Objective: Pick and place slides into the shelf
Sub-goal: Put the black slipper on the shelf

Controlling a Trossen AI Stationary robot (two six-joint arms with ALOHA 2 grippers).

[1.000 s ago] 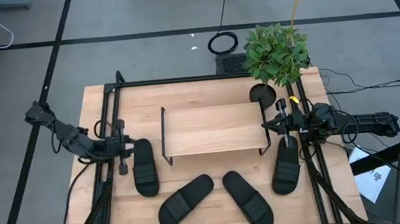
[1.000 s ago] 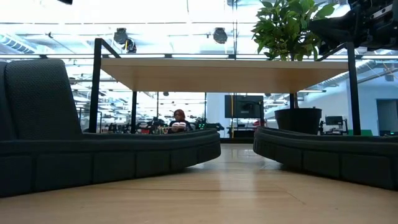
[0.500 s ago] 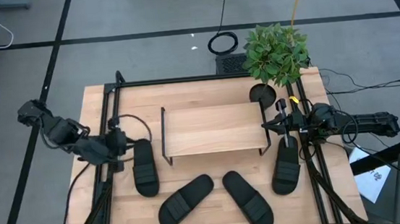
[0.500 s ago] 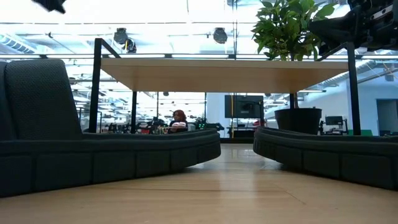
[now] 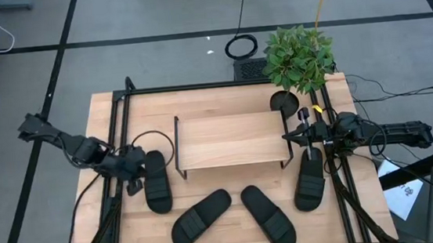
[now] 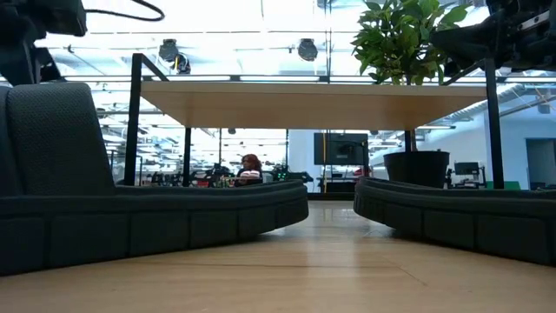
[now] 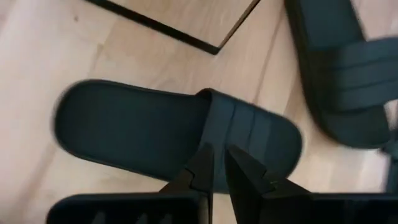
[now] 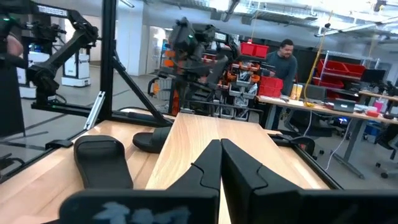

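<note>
Several black slides lie sole-down on the wooden table: one left of the shelf (image 5: pixel 156 182), two near the front edge (image 5: pixel 201 217) (image 5: pixel 268 218), and one at the right (image 5: pixel 310 180). The light-wood shelf (image 5: pixel 230 140) stands mid-table on black end frames. My left gripper (image 5: pixel 131 175) points steeply down beside the left slide. In the left wrist view its shut fingers (image 7: pixel 217 167) hang just above that slide's ribbed strap (image 7: pixel 249 134), and no touch shows. My right gripper (image 8: pixel 219 155) is shut and held level at the shelf's right end (image 5: pixel 304 133).
A potted plant (image 5: pixel 297 55) stands at the table's far right corner, behind my right gripper. Black rails (image 5: pixel 116 146) run along both table sides. Bare wood lies between the shelf and the front slides. A person (image 8: pixel 283 53) is at a bench in the room beyond.
My left gripper has tipped from level to pointing steeply down and has rolled. It has sunk and shifted a little toward the table's near edge, closer over the left slide, and has come into the low view at the top left. The slides have not moved.
</note>
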